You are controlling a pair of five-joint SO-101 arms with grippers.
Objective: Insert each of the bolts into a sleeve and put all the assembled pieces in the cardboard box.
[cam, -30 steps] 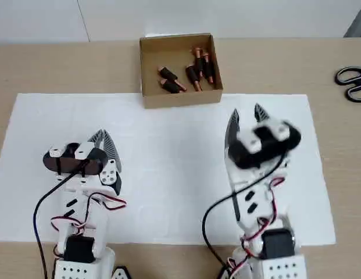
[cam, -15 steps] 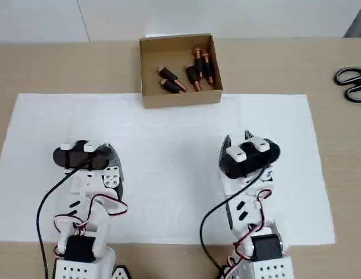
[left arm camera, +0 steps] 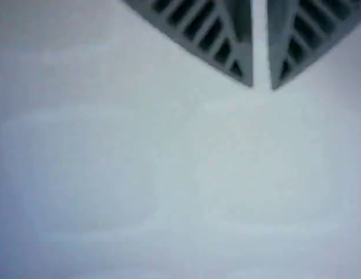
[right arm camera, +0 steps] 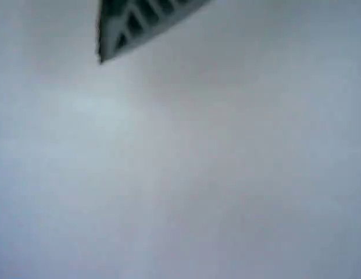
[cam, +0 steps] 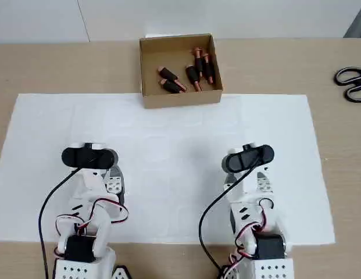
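Observation:
The cardboard box (cam: 146, 70) stands at the far edge of the white sheet (cam: 168, 151). Inside it lie several assembled pieces (cam: 196, 70), black sleeves with copper bolts through them. Both arms are folded back near their bases, well short of the box. The left arm (cam: 89, 158) points its wrist down at the sheet. My left gripper (left arm camera: 261, 86) hovers just above the bare sheet, shut to a thin slit, holding nothing. The right arm (cam: 248, 158) is folded the same way. One finger (right arm camera: 128, 35) of my right gripper (right arm camera: 64, 55) shows over the sheet, with nothing beside its inner edge.
A pair of scissors (cam: 351, 82) lies on the wooden table (cam: 64, 64) at the far right, off the sheet. The sheet between the arms and the box carries no loose parts.
Both arms have drawn back toward their bases and tipped their wrists down. The right gripper, raised and open near the sheet's far edge a second ago, now sits low over the sheet.

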